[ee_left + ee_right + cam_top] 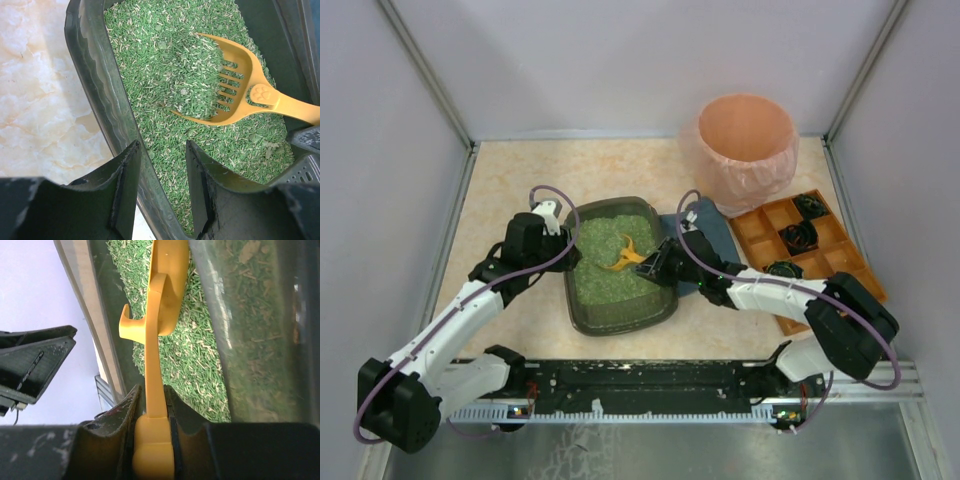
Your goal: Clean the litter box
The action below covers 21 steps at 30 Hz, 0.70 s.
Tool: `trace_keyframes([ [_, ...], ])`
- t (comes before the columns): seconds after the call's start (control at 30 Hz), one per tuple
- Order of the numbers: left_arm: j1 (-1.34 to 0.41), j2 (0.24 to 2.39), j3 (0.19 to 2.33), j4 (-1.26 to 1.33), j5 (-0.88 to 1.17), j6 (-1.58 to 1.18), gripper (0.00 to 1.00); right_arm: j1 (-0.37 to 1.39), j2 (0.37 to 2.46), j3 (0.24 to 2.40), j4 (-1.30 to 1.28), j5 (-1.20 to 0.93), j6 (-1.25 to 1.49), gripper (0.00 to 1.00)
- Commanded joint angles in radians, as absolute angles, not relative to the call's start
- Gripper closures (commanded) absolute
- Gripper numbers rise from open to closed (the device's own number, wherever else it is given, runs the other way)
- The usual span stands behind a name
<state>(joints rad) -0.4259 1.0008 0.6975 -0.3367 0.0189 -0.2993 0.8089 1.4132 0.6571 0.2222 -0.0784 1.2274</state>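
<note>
Centrally on the table sits the box, filled with green litter; a blue cloth lies just beside its right edge; the left gripper straddles the left rim, jaws partly open; the right gripper has its jaws pressed on the handle of a yellow scoop; the scoop, heaped with litter, sits tilted over the bed.

Can't identify the black bits in the orange tray, way too small. Only seeing a sliver of blue cloth past the right arm and litter box. Losing the handle of the scoop off the left wrist view's right edge.
</note>
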Motion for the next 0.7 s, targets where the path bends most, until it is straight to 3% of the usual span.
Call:
trace_keyframes([
  [0.0,-0.429,0.996,0.71,-0.327,0.026,-0.304,0.53,0.772,1.31,0.586,0.359,-0.157,1.192,1.0],
  [0.37,-0.429,0.993,0.708,-0.328,0.026,-0.304,0.53,0.719,1.143,0.438,0.46,-0.265,1.148,1.0],
  [0.67,-0.429,0.993,0.709,-0.328,0.025,-0.304,0.53,0.693,1.12,0.335,0.696,-0.397,1.167,1.0],
])
